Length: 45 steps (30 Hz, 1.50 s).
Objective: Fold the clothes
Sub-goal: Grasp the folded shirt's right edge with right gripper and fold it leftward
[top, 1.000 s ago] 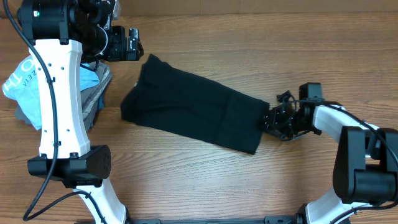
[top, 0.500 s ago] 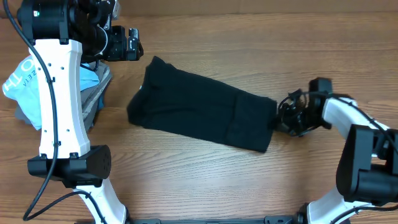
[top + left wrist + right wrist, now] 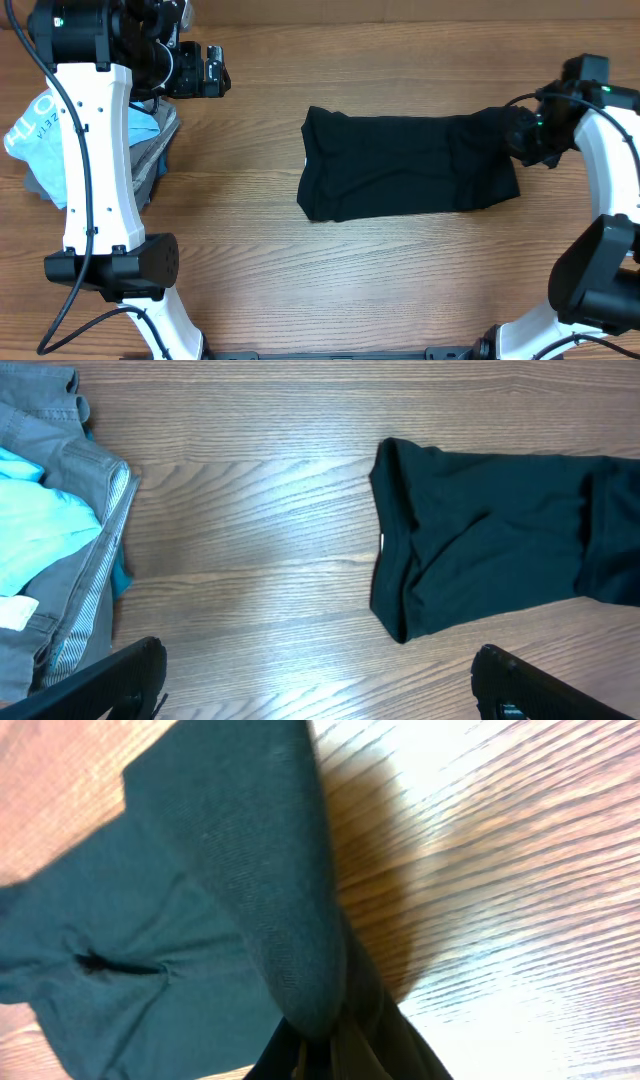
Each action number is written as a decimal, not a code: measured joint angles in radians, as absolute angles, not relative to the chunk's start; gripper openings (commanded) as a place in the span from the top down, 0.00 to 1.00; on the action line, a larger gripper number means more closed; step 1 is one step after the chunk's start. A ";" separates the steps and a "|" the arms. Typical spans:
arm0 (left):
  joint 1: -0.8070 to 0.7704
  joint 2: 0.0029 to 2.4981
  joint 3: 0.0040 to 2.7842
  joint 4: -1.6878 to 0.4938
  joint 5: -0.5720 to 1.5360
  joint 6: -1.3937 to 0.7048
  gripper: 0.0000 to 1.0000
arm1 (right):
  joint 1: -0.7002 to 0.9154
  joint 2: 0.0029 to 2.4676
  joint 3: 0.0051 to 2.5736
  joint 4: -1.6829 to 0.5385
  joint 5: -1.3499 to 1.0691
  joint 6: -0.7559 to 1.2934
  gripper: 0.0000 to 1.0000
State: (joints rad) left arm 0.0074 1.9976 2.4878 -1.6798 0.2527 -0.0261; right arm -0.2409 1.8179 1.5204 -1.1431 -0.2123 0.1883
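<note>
From my right wrist camera, the closest thing is a thick fold of the black garment running straight down into the right gripper. The fingers are closed tight on that bunched cloth, though the fabric hides most of them. Beyond the fold, the cloth spreads out flat over the table.

In the overhead view, the right gripper sits at the garment's upper right corner, near the table's right edge. From there the garment lies lengthwise towards the middle, mostly flat with a few creases. Its left end is squared off, and its right end is drawn up into the grip.

Further along, the left wrist camera looks down on that left end. The left gripper has its two fingers spread wide at the bottom corners of the frame, holding nothing. Overhead, it hangs well apart from the garment.

Farthest off, at the table's left edge, a pile of light blue and grey clothes sits partly under the left arm.
</note>
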 measured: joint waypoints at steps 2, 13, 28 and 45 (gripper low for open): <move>0.007 1.998 2.488 -1.679 0.252 -0.026 0.00 | -0.202 1.818 1.520 -1.130 -0.184 0.205 0.96; 0.007 1.998 2.488 -1.679 0.253 -0.026 0.00 | 0.033 1.818 1.513 -1.002 -0.097 0.318 0.93; 0.007 1.998 2.488 -1.679 0.253 -0.026 0.00 | 0.163 1.838 1.417 -0.886 -0.103 0.370 0.67; 0.007 1.998 2.488 -1.679 0.252 -0.026 0.00 | 0.120 1.835 1.411 -0.916 -0.165 0.321 0.89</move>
State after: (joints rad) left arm 0.0074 1.9976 2.4878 -1.6794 0.2523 -0.0261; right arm 0.1204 1.8355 1.4113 -0.9161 -0.1646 0.3210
